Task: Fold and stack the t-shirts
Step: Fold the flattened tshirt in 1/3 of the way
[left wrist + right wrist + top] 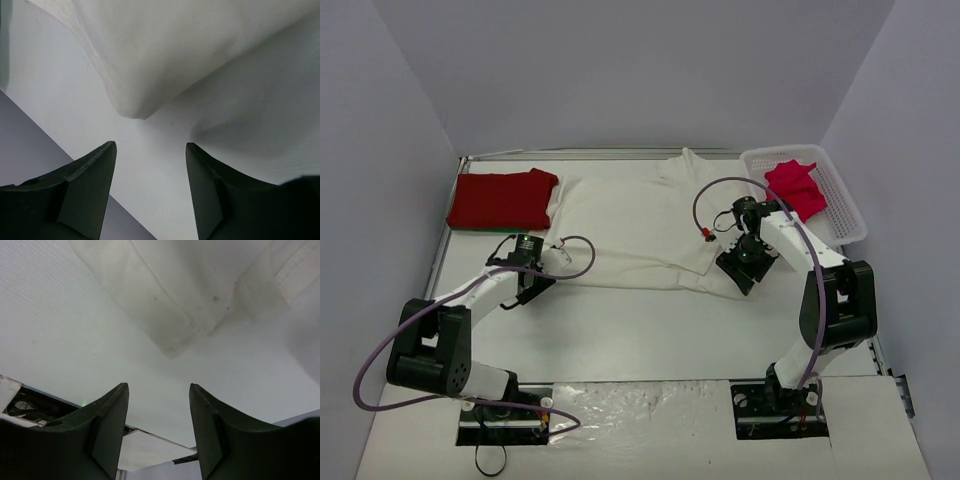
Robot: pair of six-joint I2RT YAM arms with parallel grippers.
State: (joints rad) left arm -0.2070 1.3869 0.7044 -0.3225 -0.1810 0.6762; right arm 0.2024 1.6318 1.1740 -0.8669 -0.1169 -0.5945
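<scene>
A large cream-white t-shirt (640,225) lies spread flat across the back middle of the table. To its left sits a folded red t-shirt (500,198). A crumpled pinkish-red t-shirt (795,187) lies in the basket. My left gripper (540,282) (151,147) hangs open and empty just short of the cream shirt's near left corner (145,60). On the other side, my right gripper (738,272) (159,387) is open too, nothing between its fingers, a little short of the near right corner (175,295).
A white plastic lattice basket (842,205) stands at the back right. The white table (650,330) runs to a metal-edged rim on the left and back. Purple cables loop off both wrists over the cloth.
</scene>
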